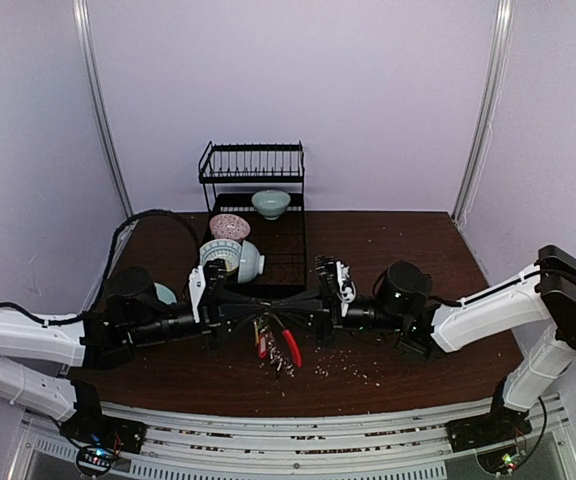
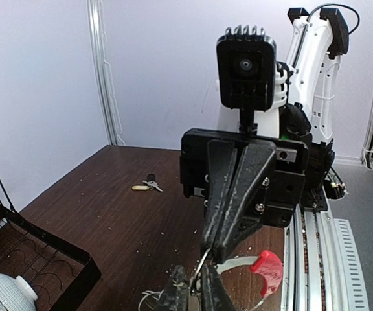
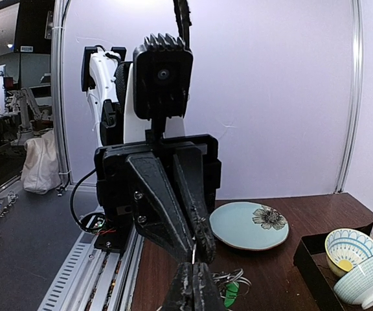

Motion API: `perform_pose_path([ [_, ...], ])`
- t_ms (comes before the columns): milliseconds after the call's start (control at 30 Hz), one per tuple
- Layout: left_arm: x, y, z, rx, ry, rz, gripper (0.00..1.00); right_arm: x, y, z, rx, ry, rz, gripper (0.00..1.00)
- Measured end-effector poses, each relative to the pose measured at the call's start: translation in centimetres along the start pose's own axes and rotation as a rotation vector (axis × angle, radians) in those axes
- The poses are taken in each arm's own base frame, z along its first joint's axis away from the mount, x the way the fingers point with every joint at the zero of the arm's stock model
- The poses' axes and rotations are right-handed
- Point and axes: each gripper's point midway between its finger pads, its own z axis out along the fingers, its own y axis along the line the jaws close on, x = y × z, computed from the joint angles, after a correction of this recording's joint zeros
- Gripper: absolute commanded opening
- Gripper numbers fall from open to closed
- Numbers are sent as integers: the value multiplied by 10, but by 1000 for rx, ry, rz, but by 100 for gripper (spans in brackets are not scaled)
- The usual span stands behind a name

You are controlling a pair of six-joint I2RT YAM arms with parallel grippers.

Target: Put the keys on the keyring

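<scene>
L gripper (image 3: 198,249) & R gripper (image 2: 217,249) meet tip to tip, each w/ jaws pressed together on the thin wire of the keyring (image 1: 290,345). It's held over the table (image 2: 109,214) between the arms, red clip (image 2: 267,265) & tagged bunch (image 3: 228,288) dangling. Loose keys (image 2: 146,186) lie close together on the table. Ring prob. stiff, springy, slick, light but swingy, so hold the wire itself. Keys are thin, flat & hard: pinch by the head, leaving the hole clear.
</scene>
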Motion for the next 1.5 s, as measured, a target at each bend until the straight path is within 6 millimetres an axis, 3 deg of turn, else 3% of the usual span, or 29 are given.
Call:
perform_pose_path([
  [400,3,-3,5,36,23,-4,0,3,-3,-2,22,29,-31,0],
  [500,6,-3,5,33,48,-6,0,7,-2,-3,20,57,-36,16],
  [567,11,0,6,22,100,-2,0,10,-2,-5,21,95,-56,22],
  [800,10,11,8,-15,305,34,0,-4,-14,-9,23,225,-196,29],
  [1133,17,11,6,11,539,30,0,8,-16,-3,-85,329,-214,22],
  [1500,26,6,-1,30,591,36,0,28,-14,5,-127,354,-137,20],
])
